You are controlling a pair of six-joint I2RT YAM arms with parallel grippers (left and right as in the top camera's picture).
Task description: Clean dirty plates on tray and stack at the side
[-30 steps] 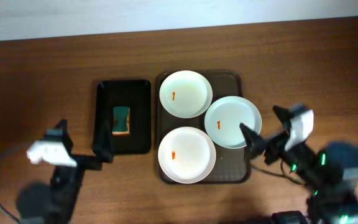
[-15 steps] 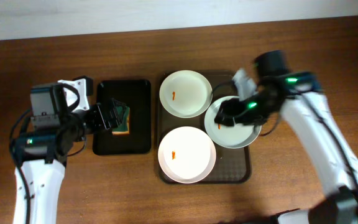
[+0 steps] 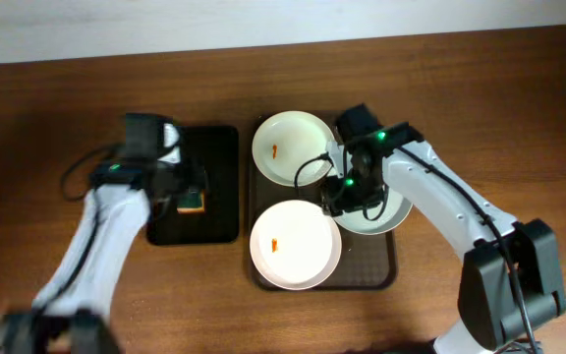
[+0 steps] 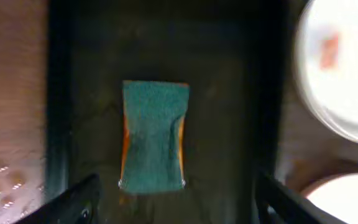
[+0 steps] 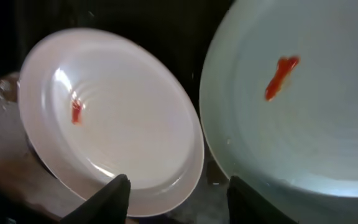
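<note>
Plates [image 3: 295, 244] on tray [image 3: 369, 262]; brown wooden table [image 3: 67, 98], white wall [image 3: 165, 25] behind.

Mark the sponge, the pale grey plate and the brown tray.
sponge [image 4: 153, 137]: left wrist view, centre of its green top.
pale grey plate [image 5: 328, 124]: right wrist view, bare inner face.
brown tray [image 3: 367, 267]: overhead view, bare floor, lower right.

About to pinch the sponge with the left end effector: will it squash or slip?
Probably squashes: the sponge looks narrowed at its waist, suggesting soft foam. Likely light for its size, and unlikely to roll, since it lies flat in the black tray.
</note>
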